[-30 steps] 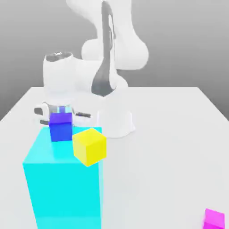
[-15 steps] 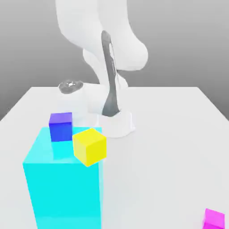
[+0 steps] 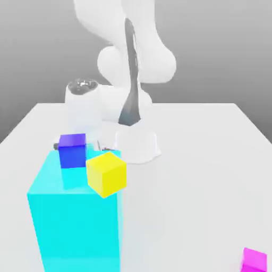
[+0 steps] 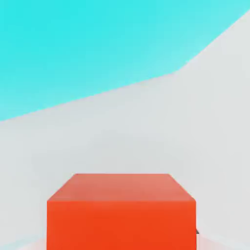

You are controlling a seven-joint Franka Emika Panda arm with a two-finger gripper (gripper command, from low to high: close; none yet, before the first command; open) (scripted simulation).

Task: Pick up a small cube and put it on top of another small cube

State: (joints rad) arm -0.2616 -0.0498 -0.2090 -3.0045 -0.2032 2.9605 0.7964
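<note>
The small red cube sits right under the hand camera, very close, with white table and the cyan block beyond it. In the exterior view the white hand hangs low behind the tall cyan block, and the red cube is hidden behind that block. My gripper is shut on the red cube. A small blue cube stands on the block's top at its far edge. A yellow cube sits at the top's right corner.
The arm's round white base stands just to the right of the hand in the exterior view. A magenta cube lies at the near right corner of the white table.
The hand dropped behind the cyan block with its fingers open, shut on the red cube, and now stands a little higher than half a second ago. The blue, yellow and magenta cubes stayed put.
</note>
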